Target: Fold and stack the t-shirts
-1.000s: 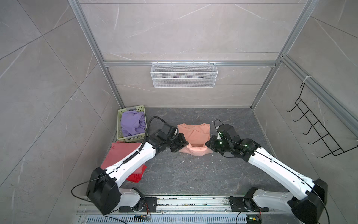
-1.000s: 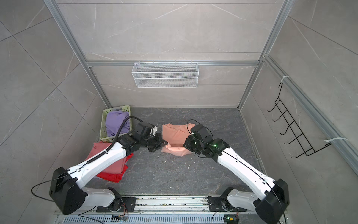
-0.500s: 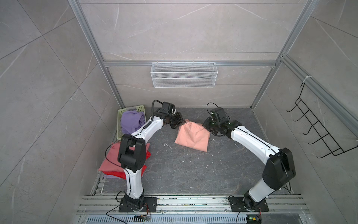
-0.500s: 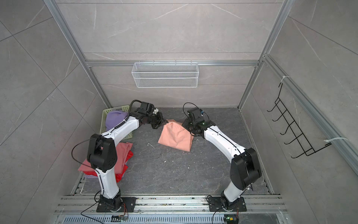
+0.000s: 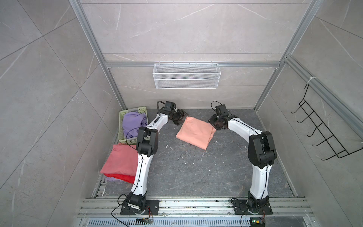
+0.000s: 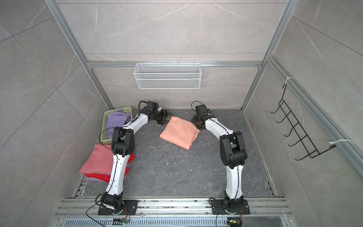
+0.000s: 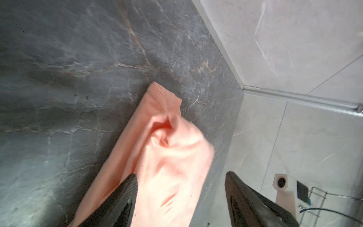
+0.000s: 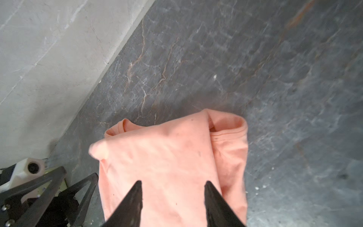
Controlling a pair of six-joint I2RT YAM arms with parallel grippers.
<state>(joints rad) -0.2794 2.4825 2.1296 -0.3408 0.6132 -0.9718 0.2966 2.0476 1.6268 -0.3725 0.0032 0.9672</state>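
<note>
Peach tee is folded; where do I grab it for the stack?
Probably take the peach tee by its far corners from the back-wall side: left gripper and right gripper sit there, jaws apart, and pinching through its stacked layers should keep it folded.

no text or labels can be read

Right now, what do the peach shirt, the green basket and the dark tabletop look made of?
Peach shirt: soft matte knit, likely cotton; it creases and shows a stitched hem. Green basket: rigid plastic, judging by its moulded perforated walls. Dark tabletop: grey stone look with pale veins; real stone or printed laminate, cannot tell.
</note>
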